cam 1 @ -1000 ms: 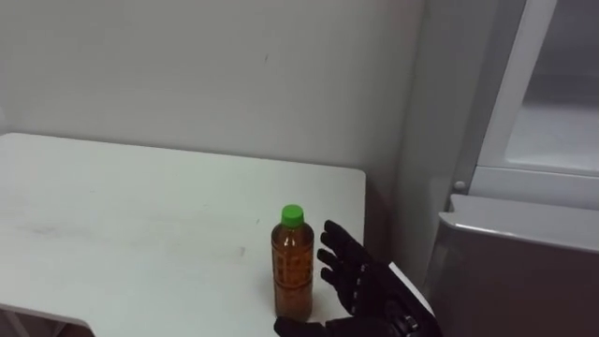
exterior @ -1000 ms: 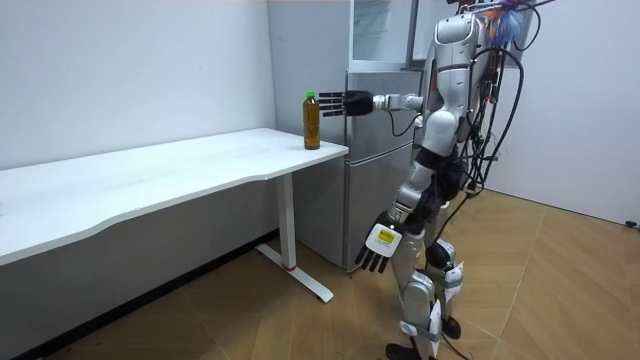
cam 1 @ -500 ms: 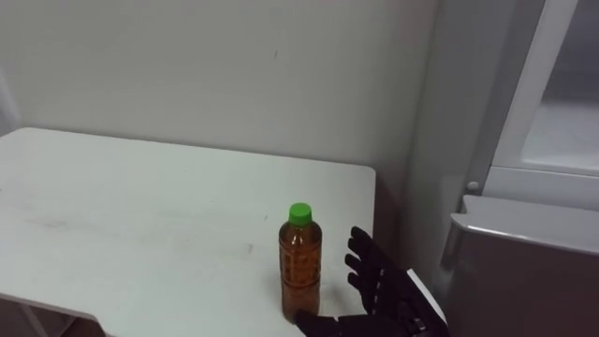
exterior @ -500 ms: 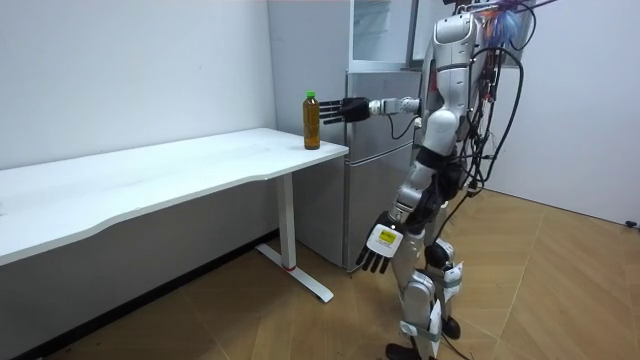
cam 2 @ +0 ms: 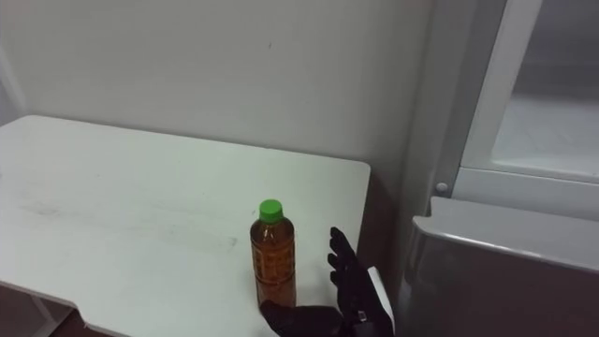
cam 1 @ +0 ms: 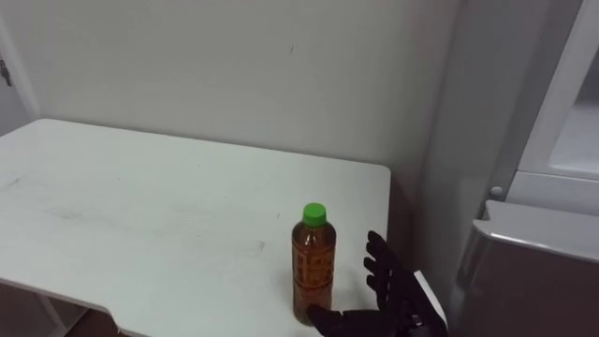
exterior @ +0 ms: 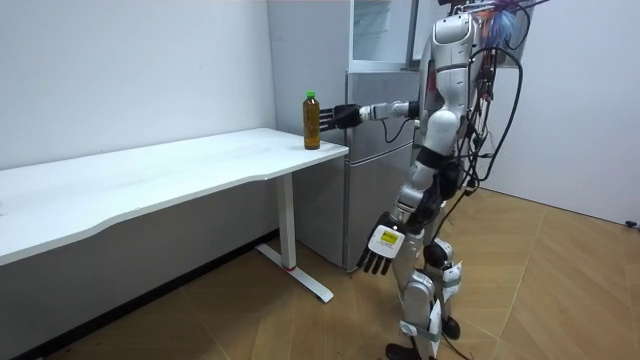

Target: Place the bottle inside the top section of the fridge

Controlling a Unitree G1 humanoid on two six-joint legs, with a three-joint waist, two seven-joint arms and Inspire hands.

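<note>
Setting: white table [cam 1: 140,215] is standing against a pale wall; grey fridge [cam 1: 524,271] is standing just right of it; robot is standing upright at the table's right end
Right hand [cam 1: 391,301]: is reaching in from the near right; fingers are spreading straight, gripping nothing; thumb is pointing left toward the bottle's base, contact not clear
Bottle [cam 1: 314,267]: amber, green-capped; is standing upright by the table's near right corner, just left of the hand
Left hand [exterior: 377,250]: is hanging beside the thigh, fingers relaxed

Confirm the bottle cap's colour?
Green cap, on the bottle of amber-brown liquid. It shows best in the left eye view.
</note>
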